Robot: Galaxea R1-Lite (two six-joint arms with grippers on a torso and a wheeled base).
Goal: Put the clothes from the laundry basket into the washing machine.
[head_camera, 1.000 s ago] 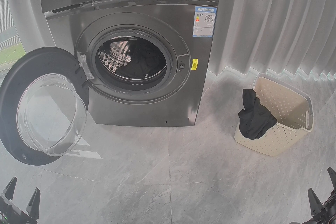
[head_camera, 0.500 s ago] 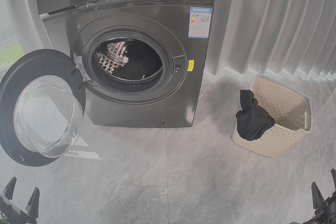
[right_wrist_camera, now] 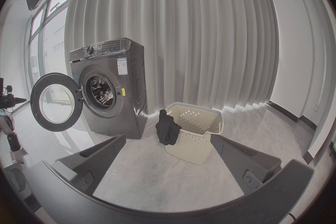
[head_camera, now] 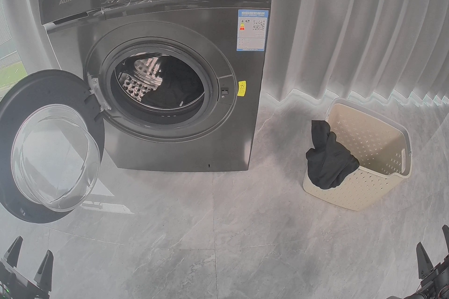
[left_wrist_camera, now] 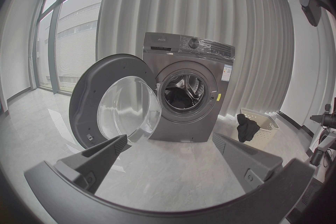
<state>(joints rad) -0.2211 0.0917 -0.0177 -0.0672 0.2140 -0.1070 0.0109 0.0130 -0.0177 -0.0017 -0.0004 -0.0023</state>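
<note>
On floor right of washer (head_camera: 187, 145): basket (head_camera: 381, 153), black garment (head_camera: 329, 157) draped over its washer-side rim. Washer door (head_camera: 44, 85) swung wide. Dark heap (head_camera: 175, 87) in drum, likely clothing. Left pincer (left_wrist_camera: 168, 138) and right pincer (right_wrist_camera: 167, 137) both spread apart, empty, well apart from basket.

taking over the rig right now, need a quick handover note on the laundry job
Open and empty, held low: left end effector, right end effector.
The washing machine has its door swung wide open; dark clothing already lies in the drum.
A black garment hangs over the laundry basket rim on the machine's side.
Left to do: grasp that garment and put it in the drum.
</note>
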